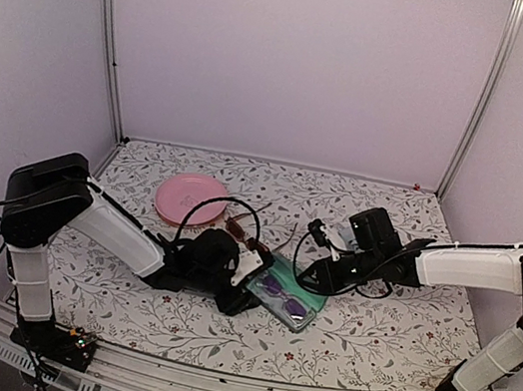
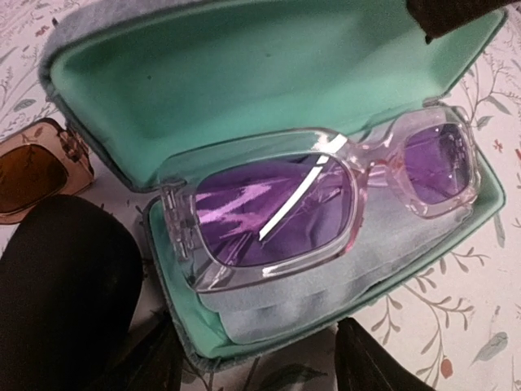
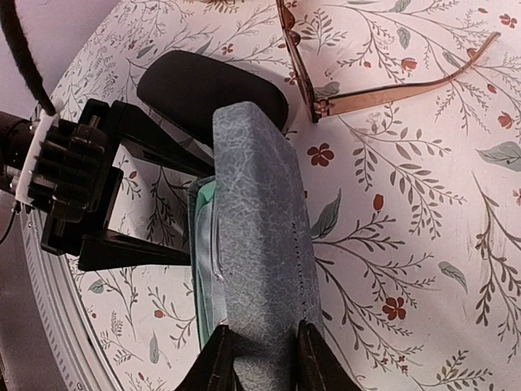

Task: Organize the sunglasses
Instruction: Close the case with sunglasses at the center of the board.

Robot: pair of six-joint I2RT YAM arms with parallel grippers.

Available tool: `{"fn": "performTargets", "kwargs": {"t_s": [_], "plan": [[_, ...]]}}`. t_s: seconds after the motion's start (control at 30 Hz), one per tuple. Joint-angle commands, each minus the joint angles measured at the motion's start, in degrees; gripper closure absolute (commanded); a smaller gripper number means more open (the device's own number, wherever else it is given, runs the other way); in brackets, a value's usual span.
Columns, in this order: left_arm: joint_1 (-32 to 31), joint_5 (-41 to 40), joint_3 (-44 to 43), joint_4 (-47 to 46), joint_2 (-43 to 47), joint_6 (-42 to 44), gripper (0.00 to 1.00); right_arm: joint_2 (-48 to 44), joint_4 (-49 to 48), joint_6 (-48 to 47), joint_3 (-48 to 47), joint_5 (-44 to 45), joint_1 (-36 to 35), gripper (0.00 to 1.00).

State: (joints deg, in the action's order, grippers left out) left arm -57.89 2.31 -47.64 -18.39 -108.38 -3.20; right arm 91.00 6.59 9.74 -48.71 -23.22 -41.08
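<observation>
Clear pinkish plastic with purple lenses: the pale sunglasses (image 2: 326,204) are lying lenses up on a soft cloth (image 2: 326,293) inside the open grey-blue case (image 2: 482,208), directly ahead of my left gripper (image 2: 260,371). Its fingers are standing spread apart, one to each side of the case's near edge, holding it. My right gripper (image 3: 264,362) is pinching the raised lid (image 3: 260,228) between its fingers and propping it upright.

The brown sunglasses (image 2: 32,171) are sitting on the table (image 3: 423,269) ahead and to the left of my left gripper, with their arms unfolded. A black case (image 2: 65,285) is lying just left of that gripper, close against the open case.

I am judging both pairs to be light and stiff but fragile. The thin arms and hinges look easy to bend, and the glossy lenses look slippery and quick to smudge. The pale pair is already in its case, so its lid is needing only a gentle close. For the brown pair, the thick front frame near the bridge is looking like the safest hold, not the arms.
</observation>
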Motion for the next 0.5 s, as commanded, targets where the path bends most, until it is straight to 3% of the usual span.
{"fn": "performTargets", "kwargs": {"t_s": [0.0,0.47], "plan": [[-1.01,0.09,2.02,-2.84,-1.29,-3.34,0.36,-2.75,-3.04,-0.08,2.23,-1.91,0.14,0.75],[-1.32,0.25,4.89,-9.77,-2.38,-7.58,0.36,-3.71,-4.43,0.41,3.30,3.52,-6.00,0.79]]}}
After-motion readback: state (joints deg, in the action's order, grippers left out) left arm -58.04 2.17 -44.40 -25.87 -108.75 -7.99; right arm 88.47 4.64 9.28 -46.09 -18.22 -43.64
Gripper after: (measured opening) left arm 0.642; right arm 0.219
